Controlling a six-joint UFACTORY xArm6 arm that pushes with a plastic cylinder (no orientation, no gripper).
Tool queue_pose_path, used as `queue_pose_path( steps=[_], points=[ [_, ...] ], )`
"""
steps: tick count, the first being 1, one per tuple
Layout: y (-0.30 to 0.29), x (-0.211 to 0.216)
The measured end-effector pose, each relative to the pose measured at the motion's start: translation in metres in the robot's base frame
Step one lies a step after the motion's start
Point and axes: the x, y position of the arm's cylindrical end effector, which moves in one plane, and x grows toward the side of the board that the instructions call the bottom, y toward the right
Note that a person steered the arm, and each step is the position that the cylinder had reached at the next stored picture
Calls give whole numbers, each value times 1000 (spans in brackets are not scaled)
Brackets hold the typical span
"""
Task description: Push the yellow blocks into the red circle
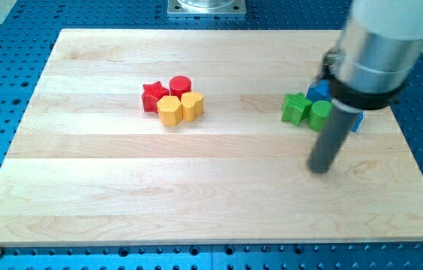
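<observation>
So my tip [320, 168] was sitting way over on the view's right, just below the green [296, 107] and blue blocks [319, 91], nowhere near the action. No jaws on this rig at all, just the bare rod, so nothing to be apart or together.

The two yellows [169, 110] [192, 105] were well off toward the view's left and a bit toward the top, side by side and touching each other. Thing is, they already looked jammed right up against the red cylinder [180, 85], with the red star [152, 97] touching on their left. So I'd guess the job was basically done, or close to it. If another nudge was needed, it'd have to come from below the yellows, pushing toward the view's top, and the tip would have to cross a long stretch of board first.

Surface was a pale wooden board [121, 195], smooth and flat, on a blue perforated table [1, 90]. Plenty of bare wood between the tip and the yellows, nothing in the way. Only risk I saw was clipping the green cylinder [320, 114] right beside the rod when moving off.
</observation>
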Motion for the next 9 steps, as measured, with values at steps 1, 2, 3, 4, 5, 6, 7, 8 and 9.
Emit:
queue_pose_path(
  steps=[1,2,3,4,5,6,7,8,9],
  points=[
    [-86,1],
    [-151,-25],
    [-162,-70],
    [-204,-47],
    [-205,-73],
    [-187,-96],
    [-186,-101],
    [-145,-80],
    [-141,-115]
  ],
)
